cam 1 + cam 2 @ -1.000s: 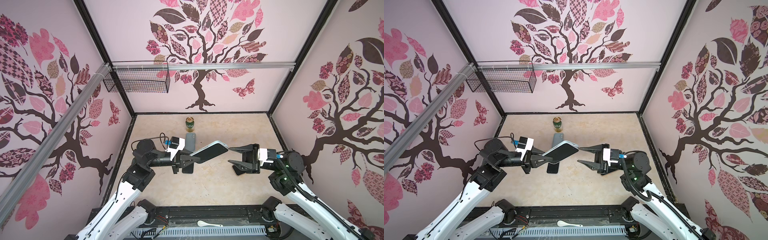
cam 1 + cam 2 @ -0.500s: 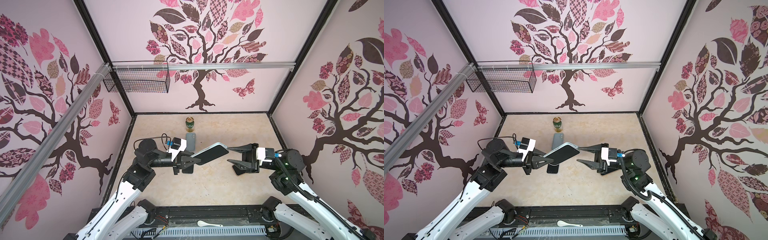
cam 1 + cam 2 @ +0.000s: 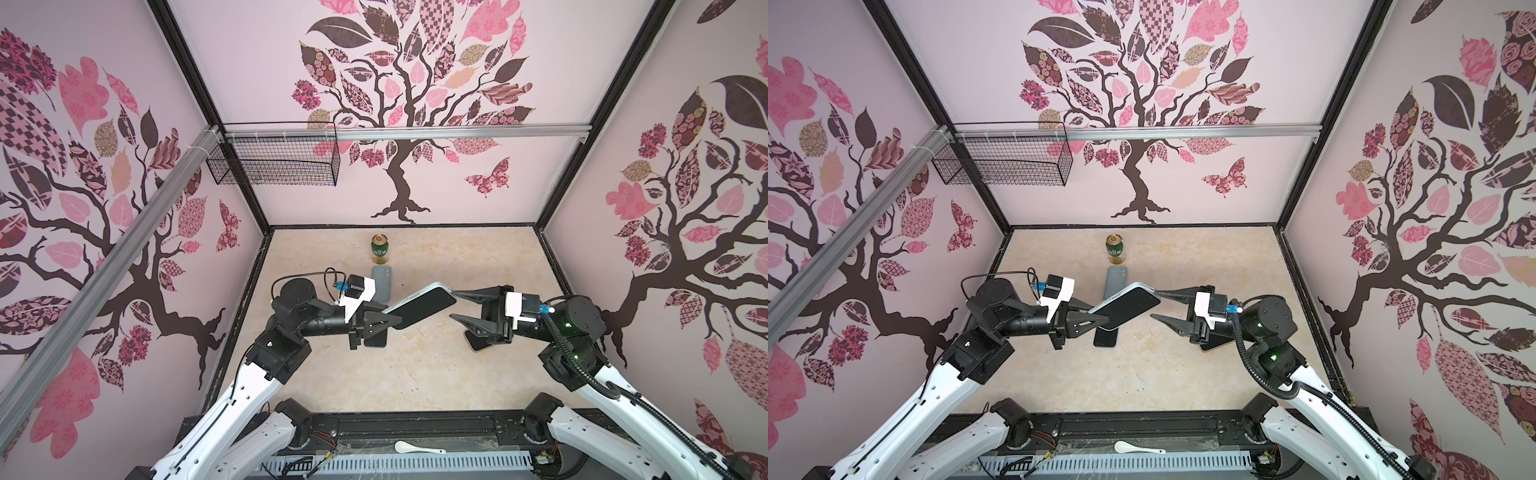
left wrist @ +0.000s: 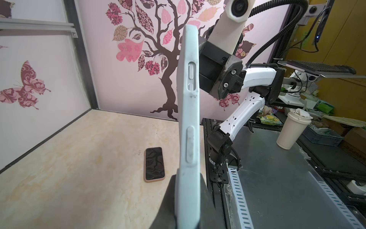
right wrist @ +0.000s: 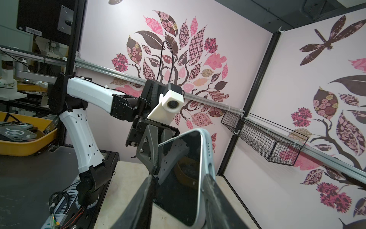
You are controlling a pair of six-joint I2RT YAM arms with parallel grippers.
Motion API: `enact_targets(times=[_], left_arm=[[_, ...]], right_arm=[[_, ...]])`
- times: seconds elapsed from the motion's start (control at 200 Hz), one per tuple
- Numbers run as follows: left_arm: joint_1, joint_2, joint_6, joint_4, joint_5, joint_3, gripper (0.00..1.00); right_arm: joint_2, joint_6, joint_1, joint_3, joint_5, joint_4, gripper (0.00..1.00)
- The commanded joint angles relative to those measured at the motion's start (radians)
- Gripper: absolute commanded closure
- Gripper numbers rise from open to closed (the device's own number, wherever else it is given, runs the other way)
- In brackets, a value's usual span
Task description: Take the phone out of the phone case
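Observation:
The phone [image 3: 419, 307] has a dark screen and sits in a light blue phone case [image 4: 188, 119]. It hangs tilted above the table, and my left gripper [image 3: 390, 320] is shut on its near end. My right gripper [image 3: 454, 305] is open and straddles the far end. Its upper fingertip [image 3: 457, 294] touches the case's corner, while the lower one stands apart. In the right wrist view the phone screen [image 5: 182, 158] lies between my right gripper's [image 5: 179, 176] two fingers, and the case edge [image 5: 206, 154] rests against one. In the left wrist view the case rises edge-on from my left gripper [image 4: 187, 208].
A green can [image 3: 379, 249] stands at the back with a grey phone [image 3: 381, 282] lying before it. A dark phone [image 3: 376, 336] lies under my left gripper. A pink-cased phone [image 4: 154, 164] lies under the right arm. A wire basket [image 3: 274, 166] hangs on the back rail.
My right gripper has crept a little toward the left one. The right fingers reach slightly further round the phone's far end. The left grip is unchanged.

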Motion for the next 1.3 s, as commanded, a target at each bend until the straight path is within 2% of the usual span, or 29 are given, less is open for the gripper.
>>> enact_targets(times=[0.0,0.295,0.81,0.995,1.295], left_arm=[[-0.010,-0.032,0.012,0.091,-0.010,0.039,1.00],[-0.010,-0.042,0.013,0.080,-0.014,0.042,1.00],[-0.010,-0.040,0.022,0.059,-0.030,0.051,1.00],[-0.010,-0.039,0.024,0.056,-0.028,0.051,1.00],[-0.014,-0.015,0.031,0.038,0.037,0.065,1.00]], right_arm=[[-0.018,-0.034,0.008,0.007,0.059,-0.072,0.55],[-0.056,-0.045,0.009,-0.007,0.104,-0.076,0.54],[-0.060,-0.022,0.009,-0.023,0.001,-0.018,0.55],[-0.059,-0.023,0.009,-0.025,0.002,-0.014,0.55],[-0.032,-0.011,0.009,-0.009,-0.014,-0.024,0.55]])
